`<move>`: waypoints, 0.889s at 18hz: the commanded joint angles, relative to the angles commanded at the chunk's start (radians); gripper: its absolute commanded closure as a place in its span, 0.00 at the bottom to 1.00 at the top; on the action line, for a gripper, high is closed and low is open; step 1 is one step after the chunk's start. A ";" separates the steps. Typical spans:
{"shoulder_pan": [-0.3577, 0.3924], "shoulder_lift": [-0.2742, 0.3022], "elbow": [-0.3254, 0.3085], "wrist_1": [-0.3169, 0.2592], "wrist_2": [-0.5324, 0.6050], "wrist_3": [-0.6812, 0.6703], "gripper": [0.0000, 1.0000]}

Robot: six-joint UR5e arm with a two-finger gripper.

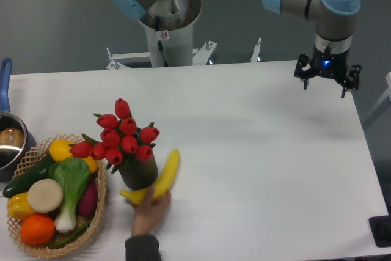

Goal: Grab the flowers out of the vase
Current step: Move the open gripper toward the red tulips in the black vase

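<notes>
Here, at the table's (256, 151) near edge, a person's hand (149, 209) holds a banana (160, 178) against the vase (138, 173), which holds the flowers (122, 136) upright beside a wicker basket (95, 212). Well apart, above the far right corner, hangs the end effector (327, 77), fingers spread and empty; the flowers lie toward the near left from it.

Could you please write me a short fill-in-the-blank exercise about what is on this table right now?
1. The flowers stand in the ____, which is dark grey.
2. A person's hand holds a yellow ____ beside the vase.
3. The wicker basket sits to the ____ of the vase in the camera view.
4. The gripper hangs over the table's far ____ corner.

Missing words: vase; banana; left; right
</notes>
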 joint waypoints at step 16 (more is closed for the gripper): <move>-0.069 0.090 -0.155 0.018 -0.190 -0.011 0.00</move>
